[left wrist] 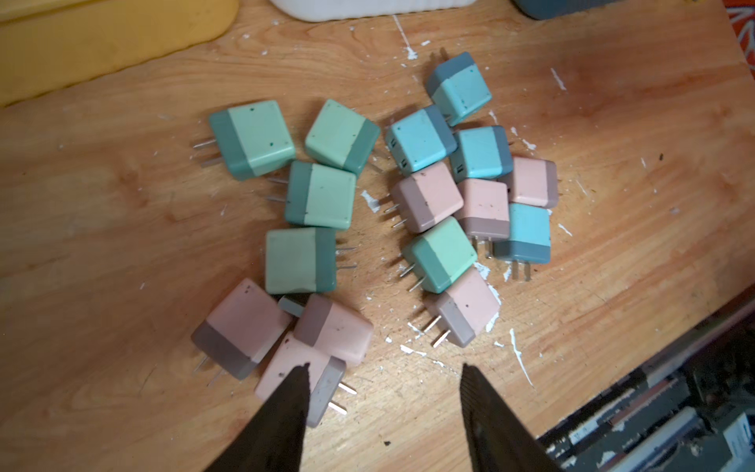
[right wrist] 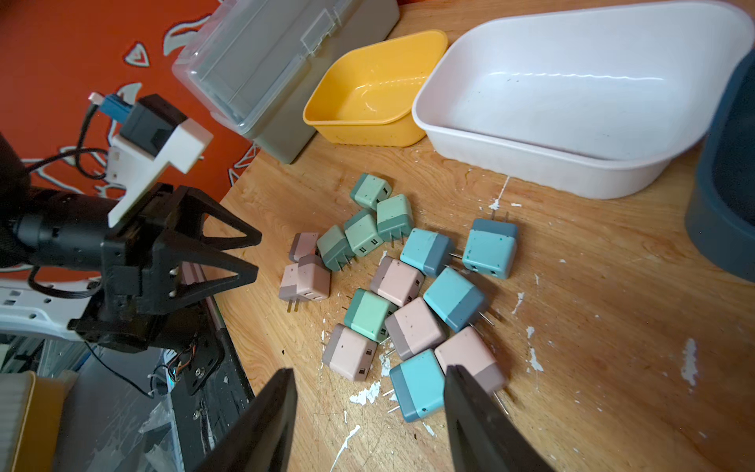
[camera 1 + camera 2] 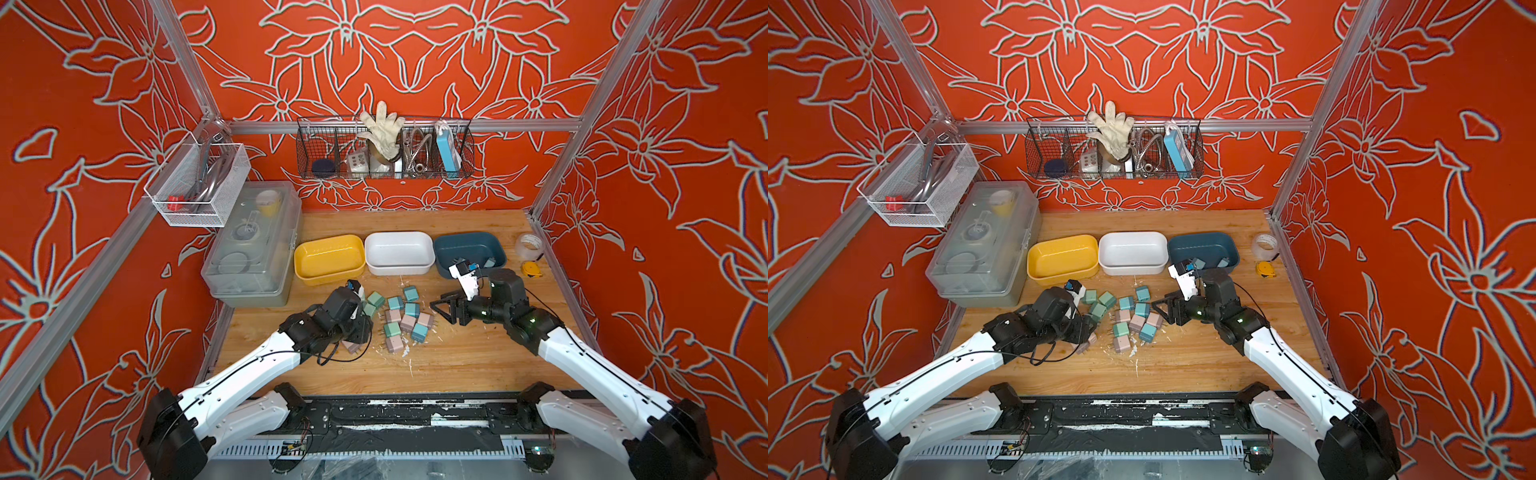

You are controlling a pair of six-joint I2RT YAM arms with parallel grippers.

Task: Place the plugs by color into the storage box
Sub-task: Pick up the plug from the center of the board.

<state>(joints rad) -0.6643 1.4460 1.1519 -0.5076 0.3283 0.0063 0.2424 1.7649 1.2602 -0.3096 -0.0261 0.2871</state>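
Several plugs (image 3: 409, 322) in mint green, light blue and dusty pink lie heaped mid-table. Three open storage boxes stand in a row behind them: yellow (image 3: 328, 255), white (image 3: 399, 249), both bare inside, and dark blue (image 3: 465, 245) holding two light blue plugs (image 3: 490, 262). My left gripper (image 1: 384, 367) hovers open at the pile's left edge, one fingertip over a pink plug (image 1: 282, 367), nothing between its fingers. My right gripper (image 2: 369, 370) hangs open above the pile's right side, empty, with a light blue plug (image 2: 421, 384) on the wood beside one finger.
A translucent lidded case (image 3: 253, 245) sits at the back left, touching the yellow box. A tape roll (image 3: 530, 245) and a yellow tape measure (image 3: 532, 269) lie at the back right. Wire baskets (image 3: 384, 147) hang on the walls. White flecks dot the wood.
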